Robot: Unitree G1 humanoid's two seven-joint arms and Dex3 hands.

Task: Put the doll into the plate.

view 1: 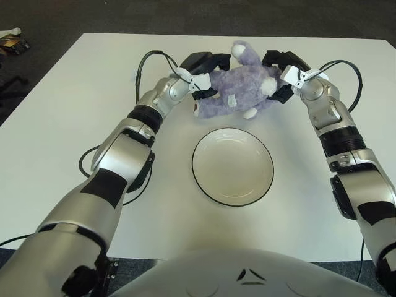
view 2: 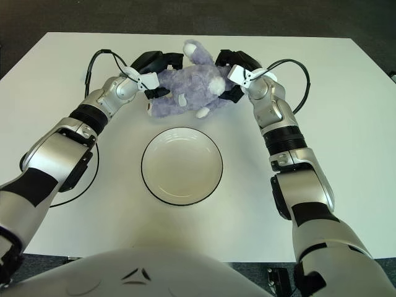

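Purple plush doll [view 1: 238, 93]: clamped between left hand [view 1: 203, 68] and right hand [view 1: 283, 69], apparently lifted off white table [view 1: 74, 111]. Long axis runs hand to hand. Empty plate [view 1: 232, 166] lies nearer the robot, directly below

Both eyes are looking down from the robot's head, facing forward over its chest; they are sitting side by side, sharing the white table [view 1: 74, 93], plate [view 1: 232, 166] and both arms.
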